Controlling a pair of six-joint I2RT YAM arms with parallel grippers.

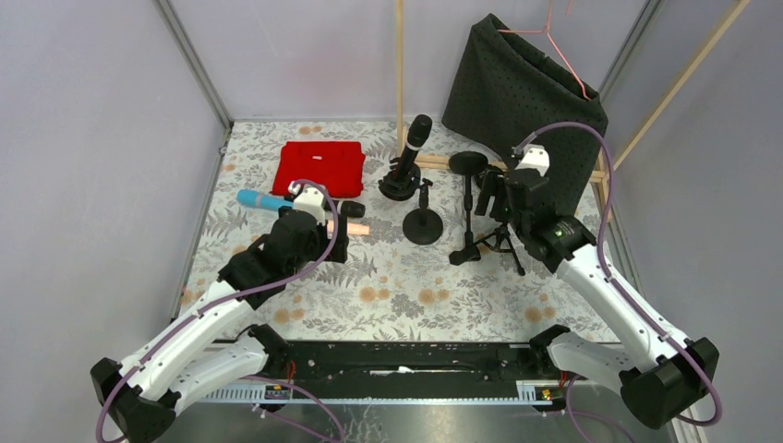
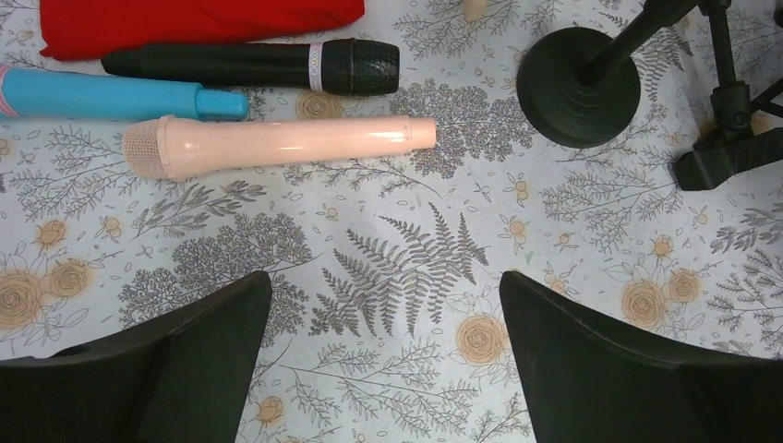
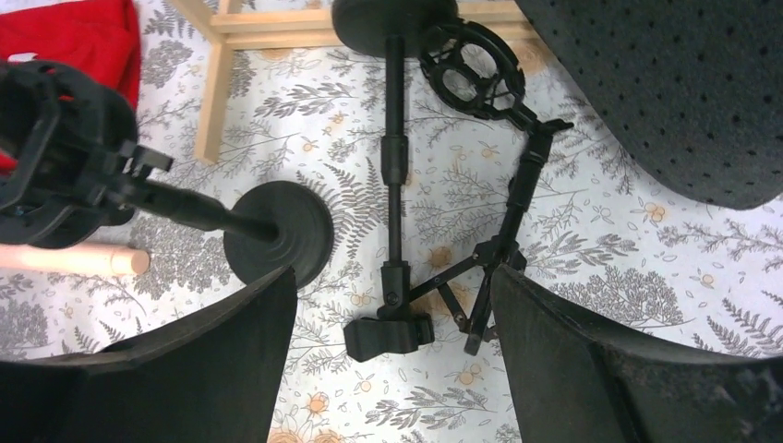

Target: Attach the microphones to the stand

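1. Peach-pink microphone (image 2: 277, 143): flat on the worktop (image 2: 388, 240), left half. Long axis runs parallel to the far edge, head toward the left edge.
2. Blue microphone (image 2: 111, 97) lies just behind it, parallel. Lying black microphone (image 2: 249, 66) is behind that, head toward the right edge, beside the red cloth (image 2: 185, 23).
3. Upright black microphone (image 1: 417, 134) sits in a round-base stand (image 1: 399, 185) near mid far edge, head up and leaning right. The top and right wrist views show it.
4. Left tool (image 2: 383, 277): above the worktop on the near side of the pink one, jaws fully apart, holding nothing.
5. Right tool (image 3: 392, 272): over the tripod stand (image 3: 528, 180), jaws wide apart, gripping nothing.
6. In the top view the left arm hides most of the pink one; the left wrist view shows its full length. The right wrist view shows only its tail end, plus the tripod's ring mount (image 3: 473, 72).
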